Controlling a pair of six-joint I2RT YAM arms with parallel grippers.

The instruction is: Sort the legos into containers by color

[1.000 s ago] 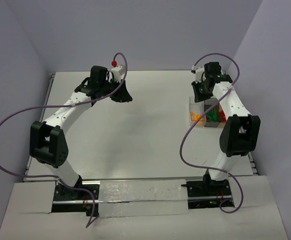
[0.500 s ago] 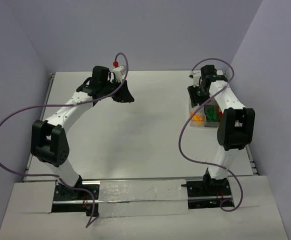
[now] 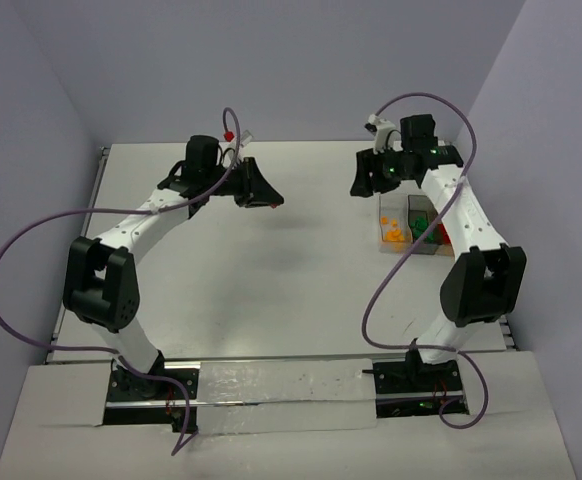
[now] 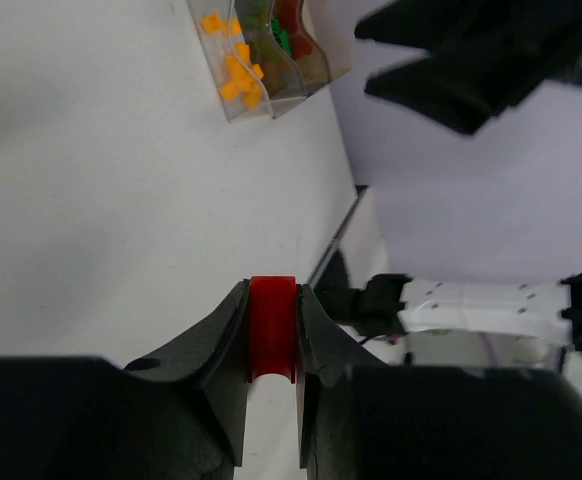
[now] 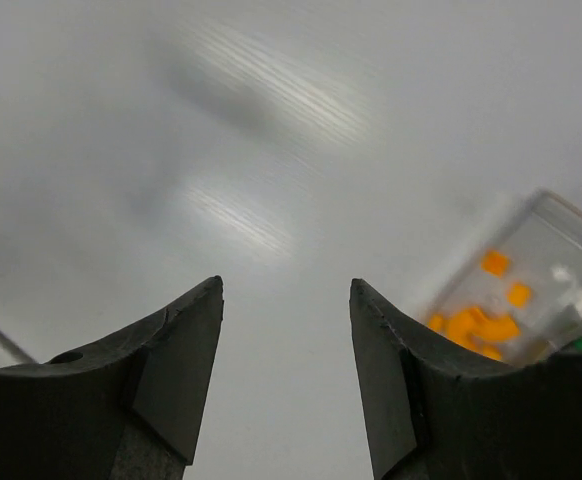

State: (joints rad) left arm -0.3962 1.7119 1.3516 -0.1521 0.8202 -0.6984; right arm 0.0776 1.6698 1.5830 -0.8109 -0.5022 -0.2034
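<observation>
My left gripper [image 3: 271, 202] is shut on a red lego [image 4: 272, 325], held above the middle back of the table; the brick shows as a red speck between the fingertips in the top view [image 3: 273, 205]. The containers [image 3: 412, 227] stand at the right, with orange-yellow legos [image 3: 395, 235] in the left bin and green legos [image 3: 423, 232] in the middle one. They also show in the left wrist view [image 4: 266, 55]. My right gripper [image 3: 358, 187] is open and empty, up and left of the containers [image 5: 531, 290].
The white table [image 3: 271, 290] is bounded by lilac walls at the back and sides. The right arm [image 3: 461, 215] reaches over the right side of the containers. Purple cables loop from both arms.
My right gripper has swung left, off the containers, to their upper left. My left gripper has moved right with the red lego.
</observation>
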